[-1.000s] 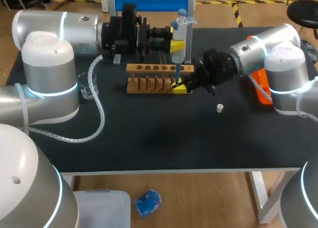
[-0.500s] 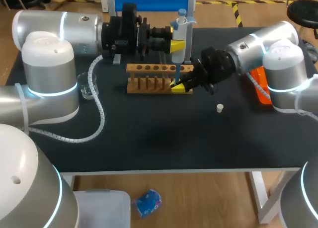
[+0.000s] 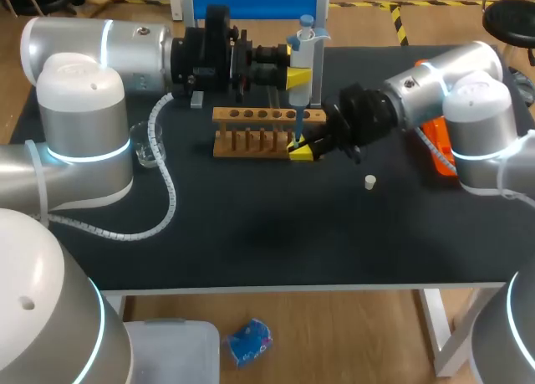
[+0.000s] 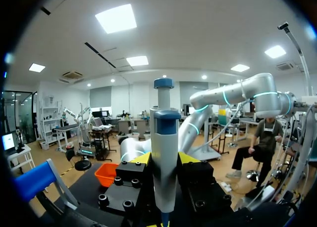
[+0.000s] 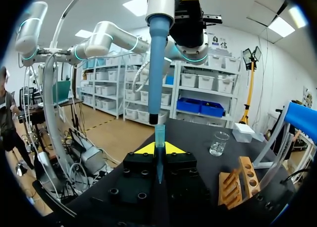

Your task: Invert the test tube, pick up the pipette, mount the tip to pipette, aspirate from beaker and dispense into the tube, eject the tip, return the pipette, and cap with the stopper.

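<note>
My left gripper (image 3: 298, 76) holds the white pipette (image 3: 303, 58) upright behind the wooden rack (image 3: 259, 133), its blue shaft pointing down. In the left wrist view the pipette (image 4: 164, 158) stands between the yellow fingers, and that gripper (image 4: 164, 158) is shut on its body. My right gripper (image 3: 301, 151) is at the rack's right end, shut on a small blue pipette tip (image 5: 159, 138) that stands just under the shaft's lower end (image 5: 155, 117). The glass beaker (image 3: 148, 146) is to the left of the rack, and also shows in the right wrist view (image 5: 218, 143). A white stopper (image 3: 369, 181) lies on the table to the right.
An orange tray (image 3: 438, 146) sits at the table's right side under my right arm. A white coiled cable (image 3: 163, 192) runs across the left of the table. A small white box (image 5: 242, 132) stands beyond the beaker.
My right gripper has barely moved with the tip, staying under the pipette's shaft. The left arm and pipette have not moved.
</note>
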